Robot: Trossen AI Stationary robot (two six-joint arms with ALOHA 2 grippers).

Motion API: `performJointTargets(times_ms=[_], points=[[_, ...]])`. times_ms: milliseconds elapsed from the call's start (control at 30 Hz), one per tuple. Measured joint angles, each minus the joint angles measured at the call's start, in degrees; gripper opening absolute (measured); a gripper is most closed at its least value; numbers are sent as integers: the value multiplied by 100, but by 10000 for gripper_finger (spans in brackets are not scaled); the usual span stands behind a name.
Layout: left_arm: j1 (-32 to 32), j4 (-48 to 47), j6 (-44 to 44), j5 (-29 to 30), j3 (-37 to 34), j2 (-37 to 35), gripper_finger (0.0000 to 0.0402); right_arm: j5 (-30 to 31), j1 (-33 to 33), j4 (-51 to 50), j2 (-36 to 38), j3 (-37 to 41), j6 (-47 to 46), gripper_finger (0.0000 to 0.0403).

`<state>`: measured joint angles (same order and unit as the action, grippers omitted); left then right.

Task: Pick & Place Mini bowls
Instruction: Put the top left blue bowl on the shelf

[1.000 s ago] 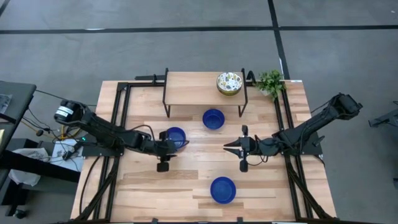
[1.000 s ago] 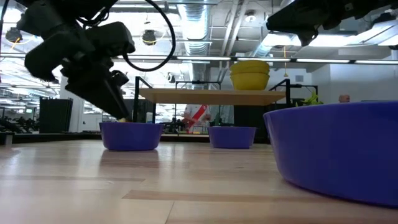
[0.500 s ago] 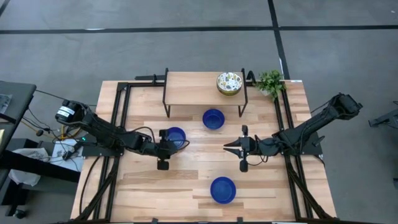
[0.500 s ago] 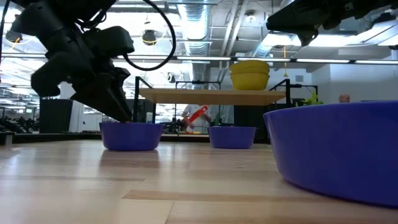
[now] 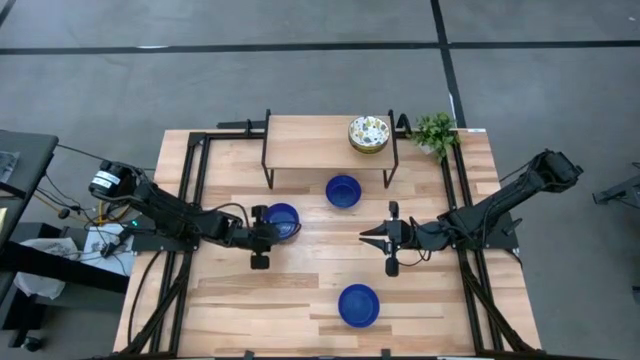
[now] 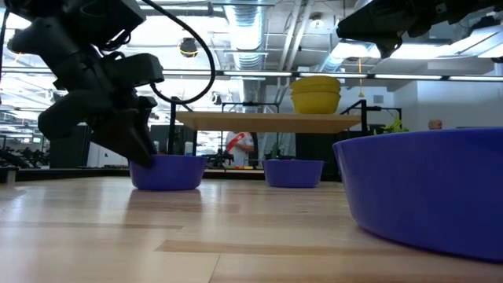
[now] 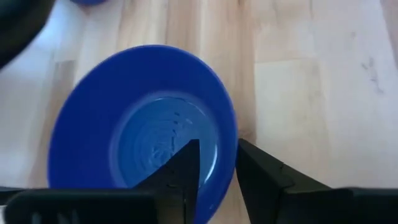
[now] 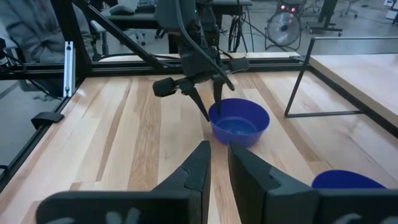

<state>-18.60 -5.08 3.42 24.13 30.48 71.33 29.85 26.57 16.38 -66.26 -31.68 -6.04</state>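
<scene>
Three blue mini bowls stand on the table: one left of centre (image 5: 282, 220), one under the shelf (image 5: 343, 190), one near the front edge (image 5: 358, 305). A stack of speckled mini bowls (image 5: 368, 134) sits on the raised shelf. My left gripper (image 7: 216, 146) slants down at the left bowl (image 7: 140, 134) from the table's left. It is open, with one finger (image 7: 186, 171) inside the bowl and one (image 7: 261, 177) outside, the rim (image 7: 234, 134) between them. My right gripper (image 5: 366, 236) hovers right of centre, open by a narrow gap, with nothing between its fingers.
A wooden shelf on black legs (image 5: 310, 140) stands at the table's far side, with a small green plant (image 5: 435, 132) at its right. Black frame rails (image 5: 190, 190) run along both side edges. Bare wood lies between the three blue bowls.
My left gripper has sunk and rolled a little. Its fingers have come down from just above the left blue bowl's rim and now stand on either side of it. The bowl has stayed where it was.
</scene>
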Motion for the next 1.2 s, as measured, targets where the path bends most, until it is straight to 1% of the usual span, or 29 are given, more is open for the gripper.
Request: performJointTargets(times_ms=[100, 167, 233, 400, 667, 733, 800, 833, 900, 967, 1000, 1033, 1133, 1200], points=[[7, 2, -167, -300, 0, 0, 77, 0, 0, 0, 0, 0, 0, 47], [-14, 2, -331, -485, 0, 0, 48, 0, 0, 0, 0, 0, 1, 47], [-36, 13, -506, -546, 0, 0, 15, 0, 0, 0, 0, 0, 0, 47], [-168, -4, -630, -571, 107, 0, 8, 2, -2, 0, 0, 0, 0, 47], [-578, 46, -490, 191, 1034, 0, 8, 3, -2, 0, 0, 0, 0, 47], [-585, 51, -716, 702, 1275, 0, 9, 4, -2, 0, 0, 0, 0, 47], [-567, 36, -1180, 1229, 1524, 0, 9, 4, -2, 0, 0, 0, 0, 47], [-517, 35, -1490, 1392, 1666, 0, 8, 4, -2, 0, 0, 0, 0, 47], [-368, 21, -2113, 1489, 1986, -32, 8, 4, -2, 0, 0, 0, 0, 47], [-71, -49, -2428, 1476, 2430, -39, 9, 4, -2, 7, 0, 0, 0, 47], [117, -277, -2452, 1402, 2725, -39, 9, 2, -2, 33, 0, 0, 0, 47], [343, -706, -2450, 1181, 3049, -39, 8, 4, -2, 68, 0, 0, -2, 47], [1163, -2000, -2387, 190, 4016, 162, 7, 3, -2, 90, 0, -1, 0, 47], [1717, -2548, -2398, -61, 4495, 347, 8, 3, -2, 93, 0, -7, 0, 47]])
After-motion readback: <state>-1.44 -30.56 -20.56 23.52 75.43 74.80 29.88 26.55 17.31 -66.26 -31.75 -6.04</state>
